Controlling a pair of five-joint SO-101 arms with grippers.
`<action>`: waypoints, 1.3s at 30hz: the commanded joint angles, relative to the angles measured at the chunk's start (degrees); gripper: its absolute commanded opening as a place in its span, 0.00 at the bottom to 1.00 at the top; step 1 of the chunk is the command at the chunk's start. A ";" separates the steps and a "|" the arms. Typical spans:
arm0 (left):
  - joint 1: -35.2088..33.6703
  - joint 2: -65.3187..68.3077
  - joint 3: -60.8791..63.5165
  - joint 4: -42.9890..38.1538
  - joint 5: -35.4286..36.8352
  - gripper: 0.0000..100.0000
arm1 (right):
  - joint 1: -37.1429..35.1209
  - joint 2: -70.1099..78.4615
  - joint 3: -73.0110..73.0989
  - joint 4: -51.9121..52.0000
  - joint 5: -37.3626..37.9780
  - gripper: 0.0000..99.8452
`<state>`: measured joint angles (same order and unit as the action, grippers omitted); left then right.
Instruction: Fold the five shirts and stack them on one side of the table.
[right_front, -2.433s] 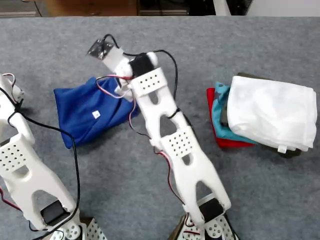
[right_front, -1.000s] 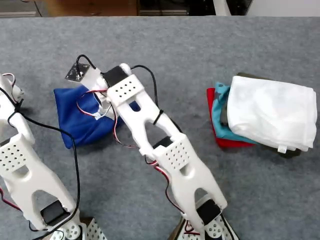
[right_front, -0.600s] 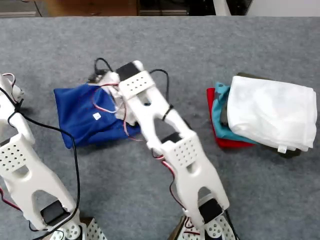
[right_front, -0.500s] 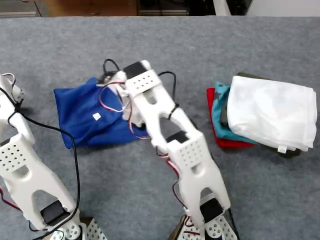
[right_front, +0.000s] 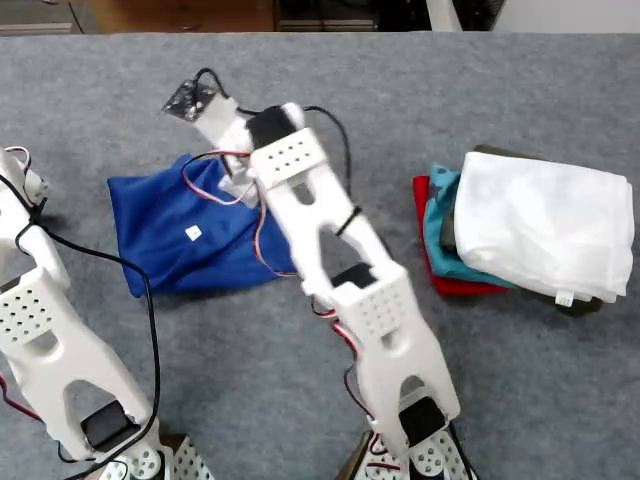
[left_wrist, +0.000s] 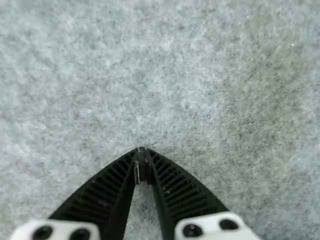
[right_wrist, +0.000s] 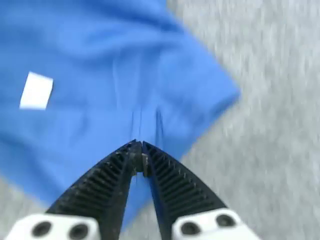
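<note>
- Step in hand, by judgement: last fold of blue shirt (right_front: 190, 235), lying loosely folded at 9 o'clock on desk (right_front: 400, 110), well apart from four-shirt stack (right_front: 540, 230) at 3 o'clock.
- Right claw (right_wrist: 139, 150) pressed together, seemingly empty, above that shirt; left claw (left_wrist: 141, 156) pressed together over bare desk.
- Next, likely: pinching an edge, then carrying across to stack.
- Since earliest frame: shirt's corner drawn out toward 4 o'clock.
</note>
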<state>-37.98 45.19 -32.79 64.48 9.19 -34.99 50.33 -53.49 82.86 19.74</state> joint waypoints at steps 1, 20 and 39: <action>0.79 -0.66 -2.11 -0.53 0.18 0.02 | -2.68 6.20 -9.10 -3.34 -0.53 0.00; 0.79 -0.66 -2.11 -0.62 0.18 0.02 | -2.95 22.46 -39.96 19.52 -0.26 0.00; 0.79 -0.66 -2.11 -0.62 0.18 0.02 | 0.84 21.67 -34.68 19.60 -0.35 0.00</action>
<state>-37.71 45.19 -32.79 64.48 9.19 -35.96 73.10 -89.27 101.32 19.74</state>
